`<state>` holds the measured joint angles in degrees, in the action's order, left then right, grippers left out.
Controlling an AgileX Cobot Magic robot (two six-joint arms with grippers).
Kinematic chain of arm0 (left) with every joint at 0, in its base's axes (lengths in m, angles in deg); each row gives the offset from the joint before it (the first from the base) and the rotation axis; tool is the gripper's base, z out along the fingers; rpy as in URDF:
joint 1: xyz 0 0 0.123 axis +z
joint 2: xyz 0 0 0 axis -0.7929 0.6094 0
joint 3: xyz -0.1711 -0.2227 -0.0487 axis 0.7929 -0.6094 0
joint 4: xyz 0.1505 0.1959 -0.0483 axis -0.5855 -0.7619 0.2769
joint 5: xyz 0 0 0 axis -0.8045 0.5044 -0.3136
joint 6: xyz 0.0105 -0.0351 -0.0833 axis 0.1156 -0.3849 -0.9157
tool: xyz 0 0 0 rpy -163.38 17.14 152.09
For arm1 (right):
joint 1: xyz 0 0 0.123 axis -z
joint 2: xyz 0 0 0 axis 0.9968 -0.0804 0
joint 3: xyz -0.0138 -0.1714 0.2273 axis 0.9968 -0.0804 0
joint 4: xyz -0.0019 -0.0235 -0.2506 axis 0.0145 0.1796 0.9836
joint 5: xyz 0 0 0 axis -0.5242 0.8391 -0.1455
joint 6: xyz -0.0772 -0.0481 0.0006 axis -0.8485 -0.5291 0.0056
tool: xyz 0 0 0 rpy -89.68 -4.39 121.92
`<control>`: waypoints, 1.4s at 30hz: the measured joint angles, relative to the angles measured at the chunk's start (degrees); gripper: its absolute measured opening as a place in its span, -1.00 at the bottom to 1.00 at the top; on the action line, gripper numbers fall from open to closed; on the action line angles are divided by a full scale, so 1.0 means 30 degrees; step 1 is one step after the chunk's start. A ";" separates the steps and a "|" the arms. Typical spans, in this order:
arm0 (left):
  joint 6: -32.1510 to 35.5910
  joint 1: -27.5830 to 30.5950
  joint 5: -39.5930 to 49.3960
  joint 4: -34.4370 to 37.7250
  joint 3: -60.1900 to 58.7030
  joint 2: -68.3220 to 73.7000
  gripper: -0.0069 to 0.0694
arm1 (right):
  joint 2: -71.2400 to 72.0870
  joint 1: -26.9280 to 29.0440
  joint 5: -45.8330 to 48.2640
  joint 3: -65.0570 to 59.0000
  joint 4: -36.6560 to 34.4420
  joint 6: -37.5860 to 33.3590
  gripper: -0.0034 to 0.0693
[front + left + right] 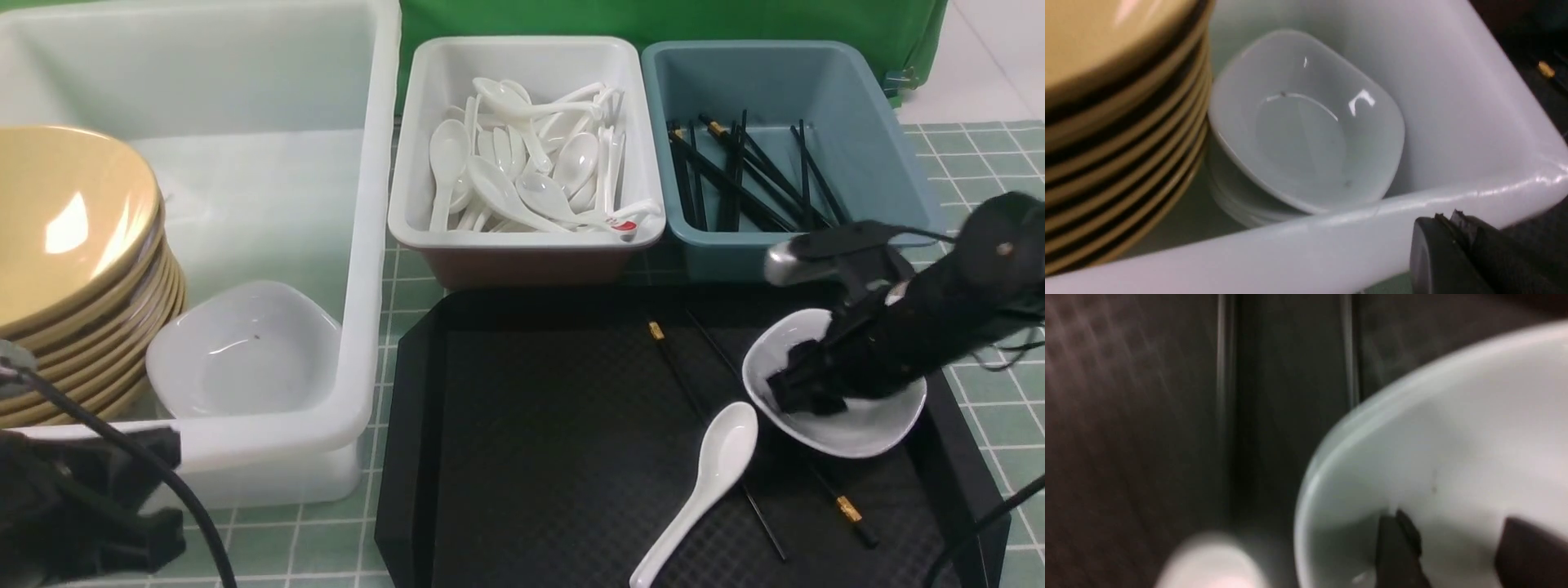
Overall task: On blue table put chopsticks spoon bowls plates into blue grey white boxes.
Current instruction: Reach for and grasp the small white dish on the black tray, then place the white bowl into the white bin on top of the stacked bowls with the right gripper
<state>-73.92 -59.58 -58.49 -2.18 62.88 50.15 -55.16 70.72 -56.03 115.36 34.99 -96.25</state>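
A white bowl (865,425) sits on the black tray (531,425) at the right. My right gripper (796,384) is open with both fingertips down inside this bowl; the right wrist view shows the bowl (1453,437) and the gripper (1457,539) with its fingers apart. A white spoon (718,457) and black chopsticks (678,367) lie on the tray beside the bowl. My left gripper (139,490) is at the front left, outside the large white box (367,245); in the left wrist view its fingers (1449,220) look pressed together and empty.
The large white box holds a stack of yellow plates (73,237) and a white bowl (237,351), which sits on other white bowls in the left wrist view (1306,130). A smaller white box (400,163) holds several spoons. The blue-grey box (890,139) holds chopsticks.
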 joint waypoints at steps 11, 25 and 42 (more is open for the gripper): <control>-0.0008 -0.0022 -0.0387 0.0025 -0.0016 -0.0124 -0.81 | 0.0352 -0.0855 0.2631 0.2488 0.1601 0.0547 0.70; -0.0171 0.0046 -0.0534 -0.1921 0.0028 -0.1008 -0.81 | -0.1681 0.0633 0.2827 0.2736 0.1755 0.0924 0.18; -0.9820 0.0343 -0.2024 -1.1266 -0.1712 -0.8682 -0.81 | 0.5894 -0.4616 0.2171 0.6683 -0.1815 0.0450 -0.72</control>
<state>-103.38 -58.55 -64.56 -35.98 57.75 24.11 -37.48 56.87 -49.52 135.41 29.55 -94.90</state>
